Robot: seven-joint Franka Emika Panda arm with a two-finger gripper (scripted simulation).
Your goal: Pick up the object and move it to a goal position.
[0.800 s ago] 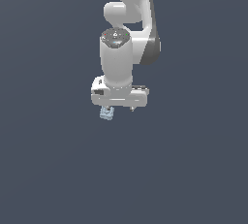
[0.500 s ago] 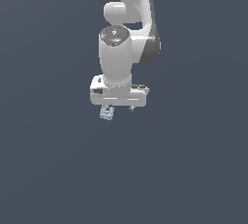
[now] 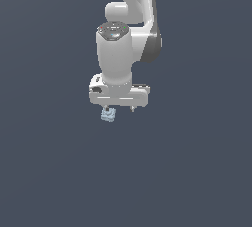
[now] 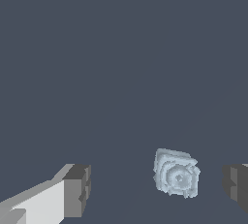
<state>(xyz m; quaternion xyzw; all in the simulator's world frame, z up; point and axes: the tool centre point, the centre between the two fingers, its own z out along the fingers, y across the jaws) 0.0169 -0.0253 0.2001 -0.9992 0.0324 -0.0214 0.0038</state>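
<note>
Wrist view shows my white end effector (image 4: 157, 189) spread wide around the small pale-blue bumpy block (image 4: 176, 173), touching nothing; grasping, lifting and carrying remain.

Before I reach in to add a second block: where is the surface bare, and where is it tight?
Nearly everything is bare dark surface, on all sides of the arm. The one tight spot is under the gripper: the lump lies between its open fingers, nearer one of them, touching neither. In the exterior view, the lump is just below the gripper.
</note>
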